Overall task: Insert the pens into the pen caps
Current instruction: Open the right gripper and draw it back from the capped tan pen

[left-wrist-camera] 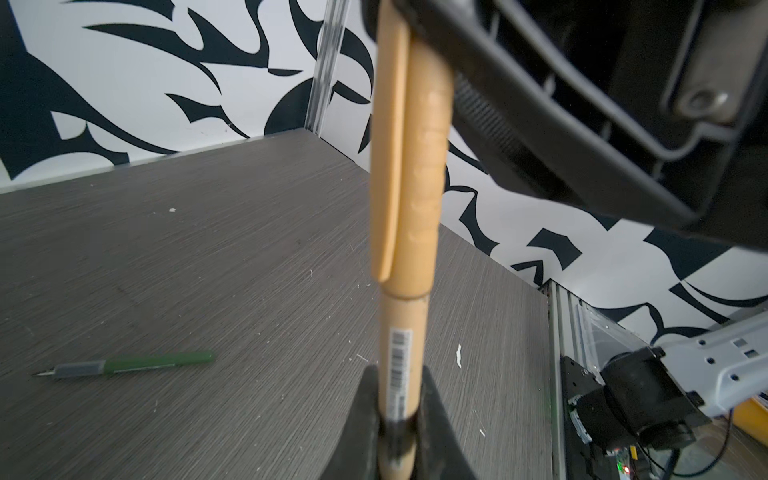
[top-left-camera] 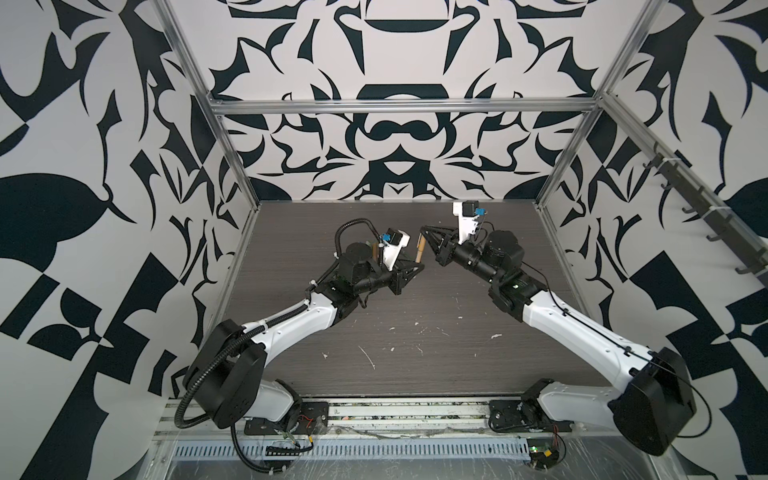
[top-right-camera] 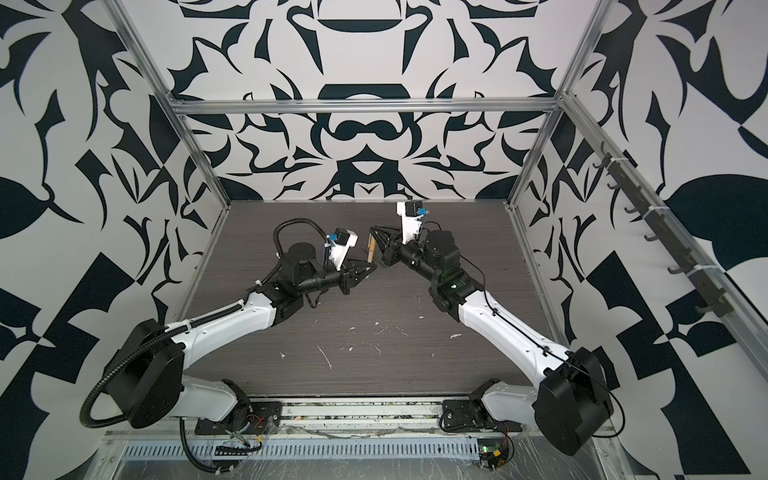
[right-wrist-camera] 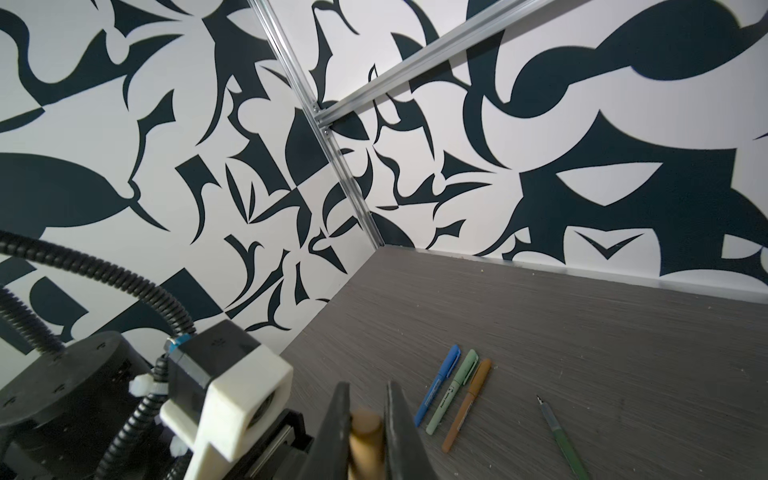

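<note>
A tan pen (top-left-camera: 419, 249) stands upright above the table (top-left-camera: 415, 332), held between both grippers in both top views. My left gripper (left-wrist-camera: 401, 419) is shut on its barcoded barrel (left-wrist-camera: 402, 353). The tan pen cap (left-wrist-camera: 419, 166) sits over the pen's upper end, its rim meeting the barrel. My right gripper (right-wrist-camera: 366, 419) is shut on the cap's end (right-wrist-camera: 365, 422). An uncapped dark green pen (left-wrist-camera: 137, 363) lies on the table, also seen in the right wrist view (right-wrist-camera: 561, 436). Blue (right-wrist-camera: 438, 384), pale green (right-wrist-camera: 453, 390) and ochre-brown (right-wrist-camera: 467, 405) pens lie side by side with caps on.
Patterned walls and aluminium frame posts (top-left-camera: 232, 158) close in the dark wood-grain table on three sides. White flecks and scratches (top-left-camera: 368, 357) mark its front half. The left arm's wrist camera housing (right-wrist-camera: 232, 399) sits close beside my right gripper.
</note>
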